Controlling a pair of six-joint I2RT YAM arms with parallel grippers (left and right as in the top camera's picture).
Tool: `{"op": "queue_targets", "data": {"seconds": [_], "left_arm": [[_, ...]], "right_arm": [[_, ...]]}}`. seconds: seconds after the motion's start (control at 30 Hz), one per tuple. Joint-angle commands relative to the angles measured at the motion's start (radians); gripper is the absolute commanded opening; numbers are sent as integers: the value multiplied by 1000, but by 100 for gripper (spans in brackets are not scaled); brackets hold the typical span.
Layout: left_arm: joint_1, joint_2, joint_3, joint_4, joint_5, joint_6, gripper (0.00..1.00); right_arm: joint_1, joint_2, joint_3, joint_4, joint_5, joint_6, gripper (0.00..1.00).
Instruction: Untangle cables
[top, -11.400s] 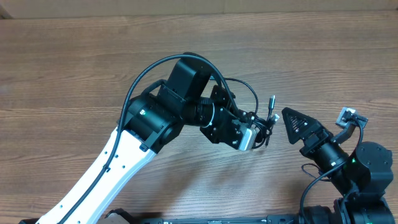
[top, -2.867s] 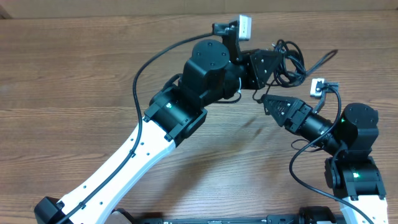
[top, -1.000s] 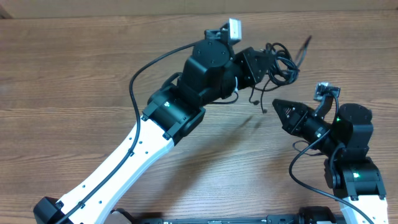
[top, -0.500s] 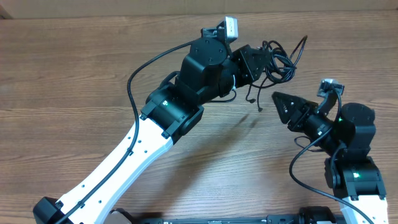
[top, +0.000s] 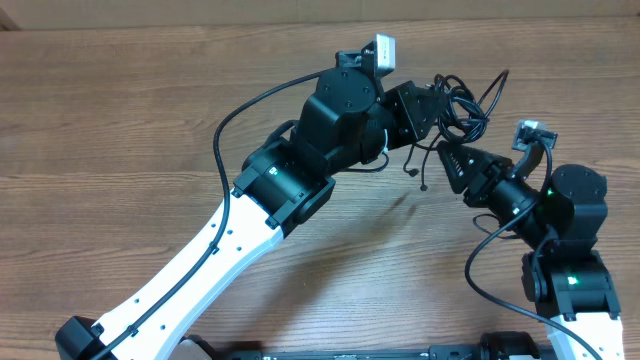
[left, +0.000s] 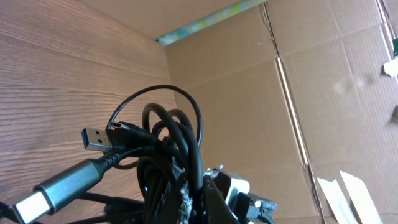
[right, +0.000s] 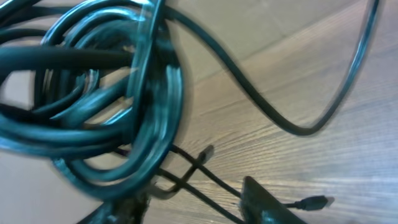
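The cables (top: 465, 108) are a tangled black bundle held above the far side of the table by my left gripper (top: 436, 110), which is shut on them. A loose end with a small plug (top: 422, 185) dangles below. In the left wrist view the bundle (left: 169, 140) rises from the fingers (left: 208, 190), with a silvery USB plug (left: 93, 138) sticking out left. My right gripper (top: 448, 153) is open just under the bundle. In the right wrist view the coils (right: 93, 99) fill the upper left and two thin strands (right: 205, 171) cross between the open fingers (right: 193, 208).
The wooden table (top: 120, 120) spreads to the left and in front. A cardboard wall (left: 261, 81) stands behind the far edge. A small black plug (right: 314, 201) hangs in the air by the right finger.
The left gripper has lifted the bundle from mid-table to the far side and lately shifted it slightly right. The right gripper has moved toward the far side and slightly left, close under the bundle.
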Motion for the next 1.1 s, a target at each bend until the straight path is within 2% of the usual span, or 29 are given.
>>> {"op": "queue_targets", "data": {"seconds": [0.0, 0.1, 0.27, 0.43, 0.6, 0.67, 0.73, 0.9, 1.07], "left_arm": [[-9, -12, 21, 5, 28, -10, 4], [-11, -12, 21, 4, 47, -10, 4], [-18, -12, 21, 3, 49, -10, 4], [-18, -12, 21, 1, 52, -10, 4], [-27, -12, 21, 1, 71, -10, 4], [-34, -12, 21, 1, 71, -10, 4], [-38, -11, 21, 1, 71, -10, 4], [-35, -11, 21, 0, 37, -9, 4], [-19, -11, 21, 0, 23, -9, 4]], "right_arm": [[-1, 22, 17, 10, 150, 87, 38], [-1, 51, 17, 35, 176, 132, 36], [-1, 89, 17, 85, 175, 134, 27], [-1, 89, 17, 145, 172, 129, 27], [-1, 89, 17, 161, 171, 25, 27], [-1, 89, 17, 161, 160, -10, 20], [-1, 89, 17, 161, 140, -10, 4], [-1, 89, 17, 134, 128, -10, 4], [-1, 90, 17, -24, 230, -9, 4]]}}
